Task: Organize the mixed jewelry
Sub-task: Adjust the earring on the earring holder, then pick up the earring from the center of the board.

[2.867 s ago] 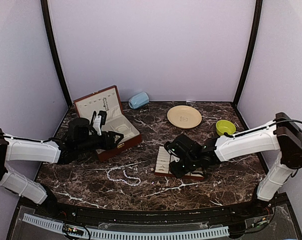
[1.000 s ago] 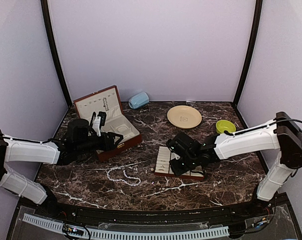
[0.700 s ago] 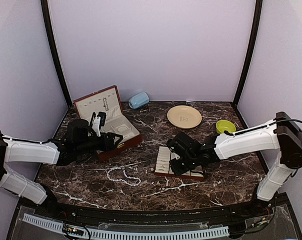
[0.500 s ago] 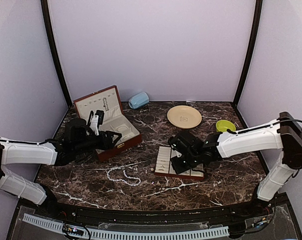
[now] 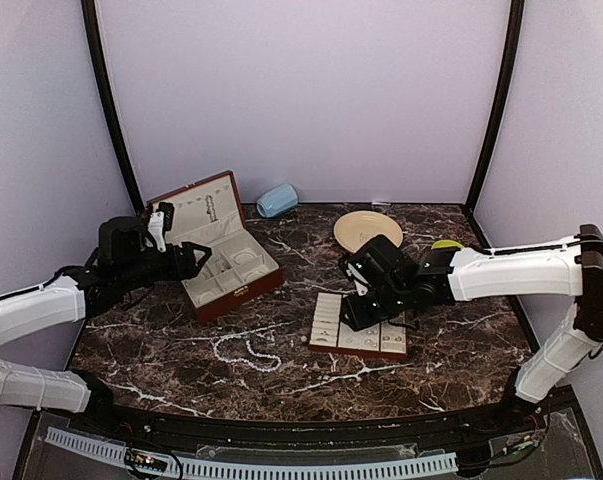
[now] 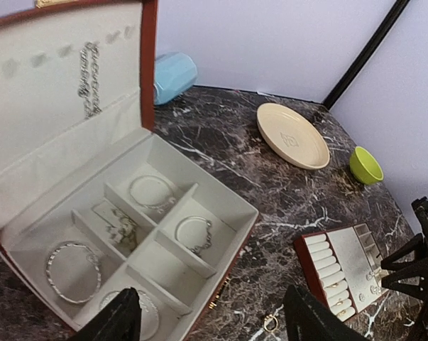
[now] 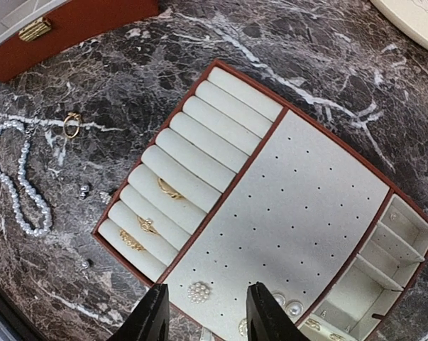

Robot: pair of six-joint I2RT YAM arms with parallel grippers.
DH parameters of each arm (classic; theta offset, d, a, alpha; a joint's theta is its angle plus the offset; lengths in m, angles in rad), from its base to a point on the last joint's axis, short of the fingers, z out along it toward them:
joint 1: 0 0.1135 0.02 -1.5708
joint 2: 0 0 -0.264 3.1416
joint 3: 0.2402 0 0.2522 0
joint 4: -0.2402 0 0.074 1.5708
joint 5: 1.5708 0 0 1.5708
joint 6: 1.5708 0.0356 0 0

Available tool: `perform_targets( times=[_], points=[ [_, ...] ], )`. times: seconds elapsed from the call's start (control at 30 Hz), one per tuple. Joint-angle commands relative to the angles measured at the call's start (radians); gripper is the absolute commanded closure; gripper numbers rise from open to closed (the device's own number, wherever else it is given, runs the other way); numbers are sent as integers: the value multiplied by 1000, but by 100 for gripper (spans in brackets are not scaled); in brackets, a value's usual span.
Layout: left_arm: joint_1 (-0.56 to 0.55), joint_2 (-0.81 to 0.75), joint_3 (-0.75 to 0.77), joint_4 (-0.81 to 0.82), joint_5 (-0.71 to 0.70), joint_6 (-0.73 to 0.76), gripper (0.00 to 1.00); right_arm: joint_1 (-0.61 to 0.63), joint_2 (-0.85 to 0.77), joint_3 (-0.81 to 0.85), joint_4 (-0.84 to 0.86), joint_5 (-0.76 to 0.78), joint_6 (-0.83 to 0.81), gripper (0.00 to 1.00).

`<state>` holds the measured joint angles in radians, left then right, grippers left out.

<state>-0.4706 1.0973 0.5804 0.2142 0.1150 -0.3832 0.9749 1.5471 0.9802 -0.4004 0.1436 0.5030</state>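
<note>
Nearest, a pearl strand [image 5: 247, 351] is seen lying loose on the surface [image 5: 461, 350], a small ring [image 7: 72, 123] near it. Beyond, the right end effector [image 7: 206, 316] is held released above the slotted tray [image 7: 306, 199]; the left end effector [image 6: 210, 320], likewise released, faces the open box [image 5: 236, 297].

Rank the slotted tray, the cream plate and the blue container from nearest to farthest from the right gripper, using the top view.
1. Slotted tray, directly under the right gripper.
2. Cream plate, behind it.
3. Blue container, far back left.
</note>
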Motion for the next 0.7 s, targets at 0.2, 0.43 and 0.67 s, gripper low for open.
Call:
perform_targets(
  times=[0.2,0.43,0.67],
  points=[
    [336,-19,159,-258,325,78,25,59,185,228,-17,-112,-156,61],
    [373,-15,146,-195,322,99,25,77,334,357,-34,-186,-203,59],
    [374,-45,126,-208,305,113,26,79,416,396,-66,-179,-170,56]
  ],
)
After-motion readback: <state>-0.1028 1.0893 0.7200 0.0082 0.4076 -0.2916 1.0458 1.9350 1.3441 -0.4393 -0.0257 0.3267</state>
